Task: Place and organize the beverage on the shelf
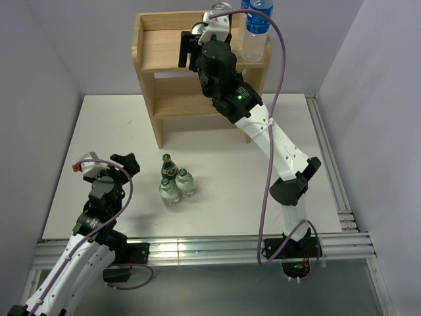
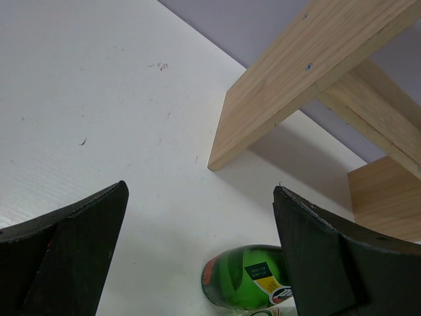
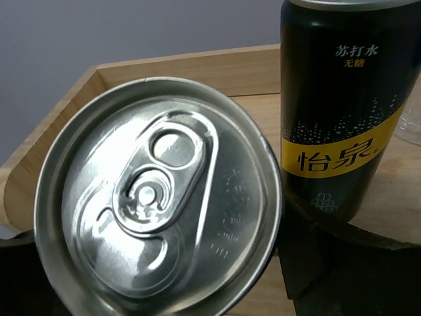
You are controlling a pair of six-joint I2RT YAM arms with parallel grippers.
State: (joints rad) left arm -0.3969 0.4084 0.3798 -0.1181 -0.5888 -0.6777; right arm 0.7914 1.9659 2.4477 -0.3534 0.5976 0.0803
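The pale wooden shelf [image 1: 158,49] stands at the back of the table. My right gripper [image 1: 186,51] reaches over its upper board, jaws open around a silver-topped can [image 3: 158,197] that fills the right wrist view. A black can with a yellow band [image 3: 339,112] stands on the board just right of it. Two clear water bottles with blue labels [image 1: 256,29] stand at the board's right end. A green bottle [image 1: 169,166] and two small clear bottles [image 1: 185,181] stand together on the table. My left gripper [image 1: 125,164] is open and empty, left of them; the green bottle [image 2: 247,276] sits by its right finger.
The shelf's lower board [image 1: 184,89] shows under the right arm. The shelf's side panel [image 2: 296,79] rises ahead of the left gripper. Purple-grey walls close in the white table [image 1: 230,191] on both sides, and a metal rail [image 1: 329,171] runs along its right edge.
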